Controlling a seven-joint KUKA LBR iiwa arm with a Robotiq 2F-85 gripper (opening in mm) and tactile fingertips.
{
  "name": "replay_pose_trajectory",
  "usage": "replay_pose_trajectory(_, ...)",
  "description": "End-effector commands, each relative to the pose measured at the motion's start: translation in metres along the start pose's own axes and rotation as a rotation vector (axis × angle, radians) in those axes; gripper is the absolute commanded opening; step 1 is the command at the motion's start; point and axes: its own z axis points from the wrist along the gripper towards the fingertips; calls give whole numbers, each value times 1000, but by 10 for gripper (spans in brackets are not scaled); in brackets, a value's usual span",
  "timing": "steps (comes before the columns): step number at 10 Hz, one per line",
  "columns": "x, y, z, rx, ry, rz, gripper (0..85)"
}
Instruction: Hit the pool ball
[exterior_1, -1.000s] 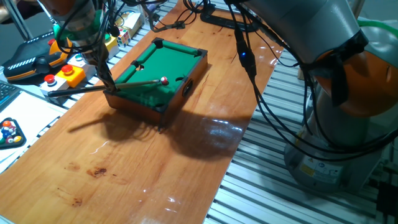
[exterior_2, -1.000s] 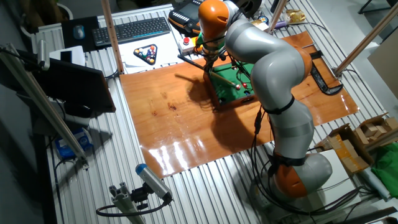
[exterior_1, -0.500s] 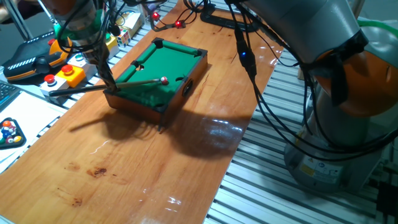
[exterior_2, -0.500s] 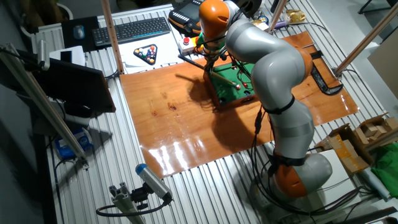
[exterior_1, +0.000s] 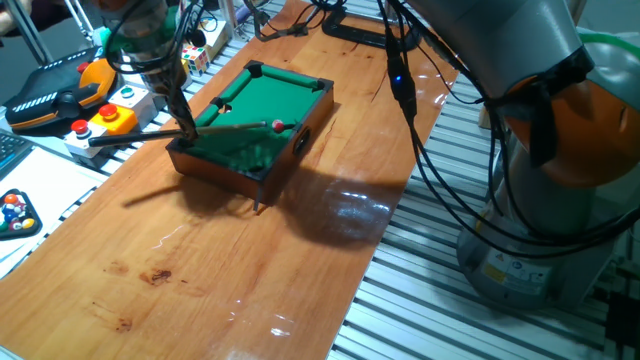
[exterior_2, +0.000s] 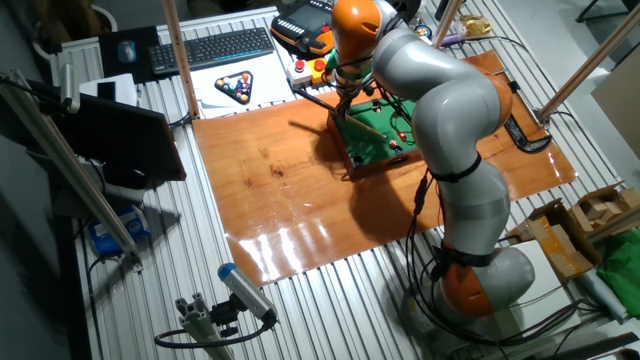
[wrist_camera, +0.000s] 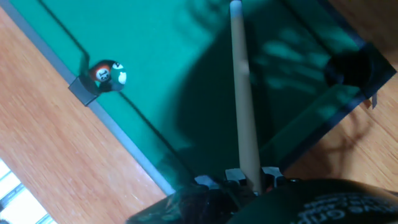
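Note:
The miniature green-felt pool table (exterior_1: 262, 98) stands on the wooden board, and it also shows in the other fixed view (exterior_2: 372, 147). My gripper (exterior_1: 187, 128) is over the table's near left end, shut on a wooden cue stick (exterior_1: 215, 129) that lies across the felt. The dark-red pool ball (exterior_1: 278, 126) sits just beyond the cue tip, close to the right rail. In the hand view my gripper (wrist_camera: 239, 179) clamps the cue stick (wrist_camera: 242, 93); the dark-red ball is out of that view.
Another ball (wrist_camera: 107, 73) rests at a side pocket. The racked balls (exterior_1: 15, 213) lie on paper to the left. A box with red buttons (exterior_1: 105, 118) and a keyboard (exterior_2: 215, 48) stand beyond the wooden board (exterior_1: 220, 260). Cables hang over the table's right side.
My gripper and the cue have pushed forward along the table. The dark-red ball has rolled a little away from the cue tip towards the right rail.

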Motion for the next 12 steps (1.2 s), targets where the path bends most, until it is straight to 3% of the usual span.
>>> replay_pose_trajectory(1,0,0,1,-2,0,-3,10)
replay_pose_trajectory(4,0,0,-1,-15,-7,-39,10)
replay_pose_trajectory(7,-2,-2,-3,-54,-55,-195,10)
replay_pose_trajectory(9,-10,-2,-3,-87,-84,-305,10)
replay_pose_trajectory(12,-23,0,2,-98,-99,-478,10)
